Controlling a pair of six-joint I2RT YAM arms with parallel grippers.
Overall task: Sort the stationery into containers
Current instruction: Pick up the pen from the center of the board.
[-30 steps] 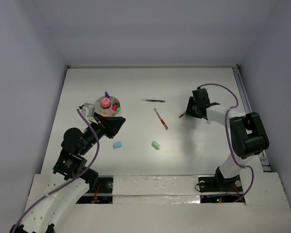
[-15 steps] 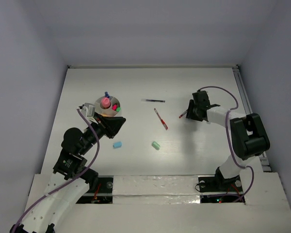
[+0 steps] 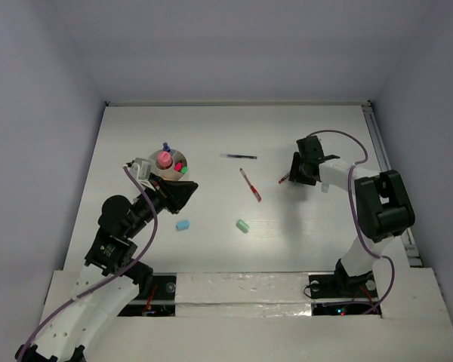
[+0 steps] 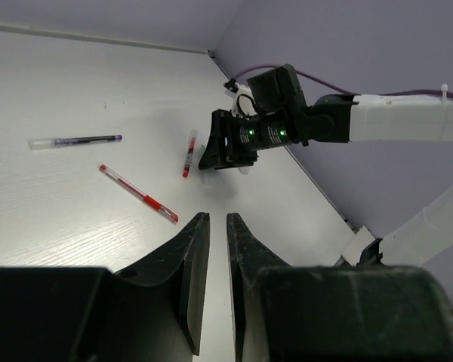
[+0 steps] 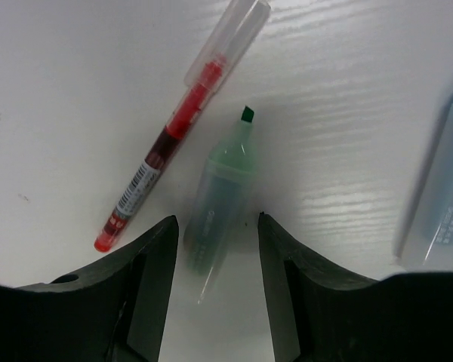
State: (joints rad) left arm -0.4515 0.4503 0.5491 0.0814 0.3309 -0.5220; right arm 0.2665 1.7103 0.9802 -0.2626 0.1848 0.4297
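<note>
My right gripper [image 5: 215, 221] stands open low over the table, its jaws on either side of a green marker [image 5: 220, 192] that lies flat and touches neither finger. A thin red pen [image 5: 177, 128] lies just left of it and a blue-white marker [image 5: 442, 204] at the right edge. In the top view the right gripper [image 3: 294, 173] hides the green marker. My left gripper [image 4: 217, 217] is shut and empty, beside the white cup [image 3: 154, 167], which holds a pink marker [image 3: 164, 158] and other markers.
A second red pen [image 3: 250, 185] and a black pen [image 3: 238, 156] lie mid-table. A light-blue eraser [image 3: 183, 225] and a mint eraser [image 3: 242, 225] sit nearer the arm bases. Grey walls enclose the table on three sides.
The right gripper has shifted slightly and its jaws have widened a little around the green marker. The left arm has barely moved.
</note>
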